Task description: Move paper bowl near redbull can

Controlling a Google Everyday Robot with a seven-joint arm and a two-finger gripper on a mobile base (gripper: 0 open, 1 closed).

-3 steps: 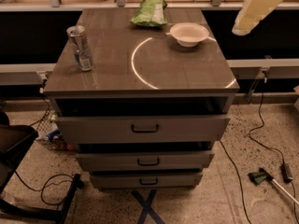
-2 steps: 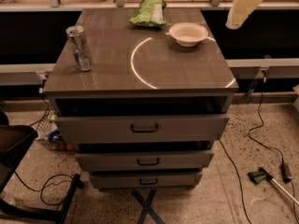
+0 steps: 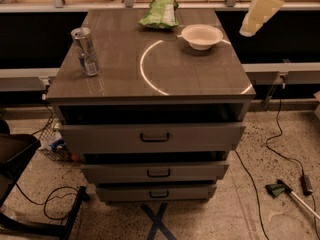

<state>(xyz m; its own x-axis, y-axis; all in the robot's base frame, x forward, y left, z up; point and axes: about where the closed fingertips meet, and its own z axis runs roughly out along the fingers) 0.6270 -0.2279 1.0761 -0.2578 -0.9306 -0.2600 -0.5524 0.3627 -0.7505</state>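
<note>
We are hovering our gripper (image 3: 260,11) up right of the paper bowl (image 3: 201,36), far from the redbull can (image 3: 86,51); whether its jaws are spread, we cannot tell.

The gripper (image 3: 250,28) hangs above and to the right of the paper bowl (image 3: 201,36), which sits rear-right on the drawer cabinet top (image 3: 150,86), well apart from the redbull can (image 3: 85,51) at left.

Pale cream-yellow tapered gripper (image 3: 251,25), high at far right — smooth, matte, blunt lower end; light grey-white rounded housing above it — partly out of sight.
</note>
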